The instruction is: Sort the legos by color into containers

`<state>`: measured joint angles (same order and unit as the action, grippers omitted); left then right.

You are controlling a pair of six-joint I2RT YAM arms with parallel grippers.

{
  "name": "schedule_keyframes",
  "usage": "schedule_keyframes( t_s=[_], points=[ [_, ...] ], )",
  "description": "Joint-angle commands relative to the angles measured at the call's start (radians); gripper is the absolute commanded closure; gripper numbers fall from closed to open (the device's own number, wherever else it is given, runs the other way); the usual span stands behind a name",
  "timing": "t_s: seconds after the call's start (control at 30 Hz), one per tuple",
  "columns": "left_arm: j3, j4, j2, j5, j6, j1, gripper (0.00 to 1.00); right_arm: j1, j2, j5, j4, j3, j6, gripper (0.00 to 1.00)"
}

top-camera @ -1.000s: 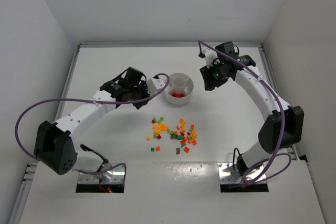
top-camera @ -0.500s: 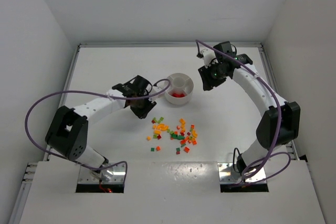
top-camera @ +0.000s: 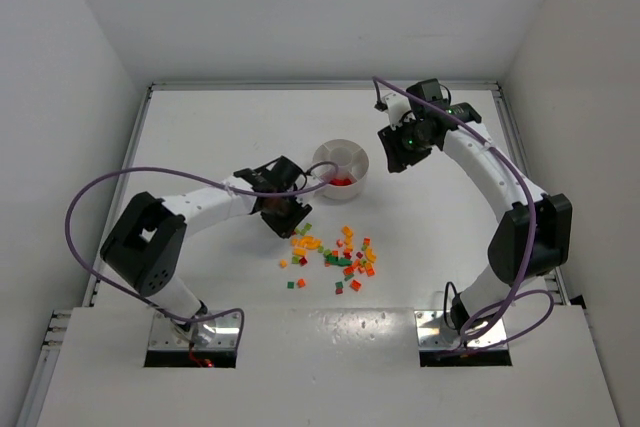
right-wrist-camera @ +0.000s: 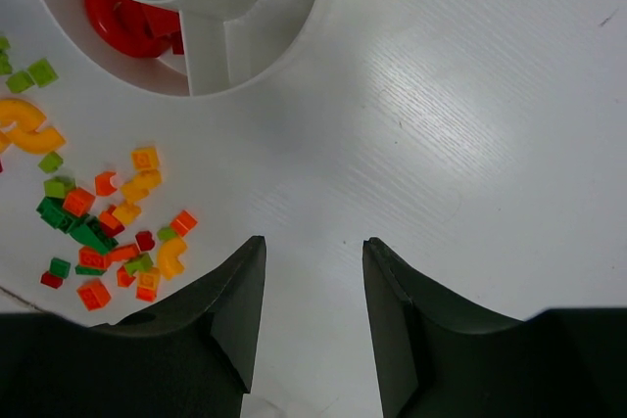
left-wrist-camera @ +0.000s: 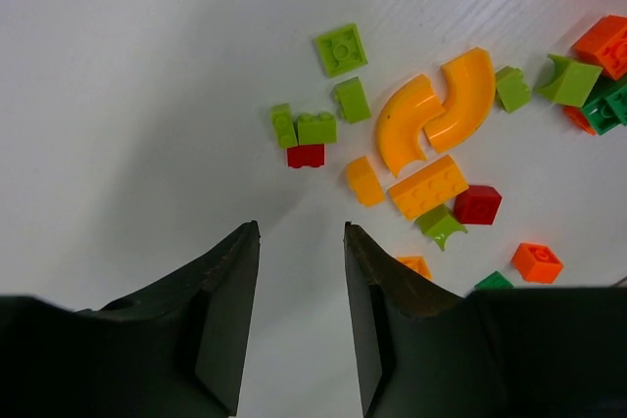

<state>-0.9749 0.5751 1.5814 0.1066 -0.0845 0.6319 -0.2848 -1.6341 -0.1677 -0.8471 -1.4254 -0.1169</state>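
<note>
Many tiny legos (top-camera: 335, 255) in red, orange, yellow and green lie scattered mid-table. The round white dish (top-camera: 341, 168) stands behind them, with red bricks (top-camera: 342, 181) in its near compartment; they also show in the right wrist view (right-wrist-camera: 132, 22). My left gripper (top-camera: 283, 217) is open and empty, at the pile's far-left edge. In the left wrist view (left-wrist-camera: 301, 232) it hangs over bare table, short of a small red brick (left-wrist-camera: 306, 156) and two curved yellow pieces (left-wrist-camera: 439, 116). My right gripper (top-camera: 397, 153) is open and empty, right of the dish (right-wrist-camera: 245, 56).
Raised table rails run along the left (top-camera: 128, 177) and right (top-camera: 515, 147) sides. Purple cables loop from both arms. The arm bases sit on a white shelf (top-camera: 330, 367) at the near edge.
My left gripper has swung from beside the dish toward me and to the right, down to the left edge of the brick pile. The right arm has barely moved.
</note>
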Motion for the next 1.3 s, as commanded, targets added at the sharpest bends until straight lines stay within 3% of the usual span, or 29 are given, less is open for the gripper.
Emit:
schedule_keyframes(
  t_s=[0.0,0.97,1.27],
  points=[
    [0.01,-0.04,0.025,-0.008,0.042,0.02,0.54,-0.007,0.023,0.005,0.019,-0.023,-0.013,0.55],
    [-0.076,-0.089,0.204,0.019,0.049,0.02,0.5,0.003,0.014,0.023,0.01,-0.023,-0.023,0.55],
    [-0.039,-0.078,0.167,0.019,0.031,0.02,0.53,0.003,0.014,0.023,0.01,-0.023,-0.023,0.55]
  ],
)
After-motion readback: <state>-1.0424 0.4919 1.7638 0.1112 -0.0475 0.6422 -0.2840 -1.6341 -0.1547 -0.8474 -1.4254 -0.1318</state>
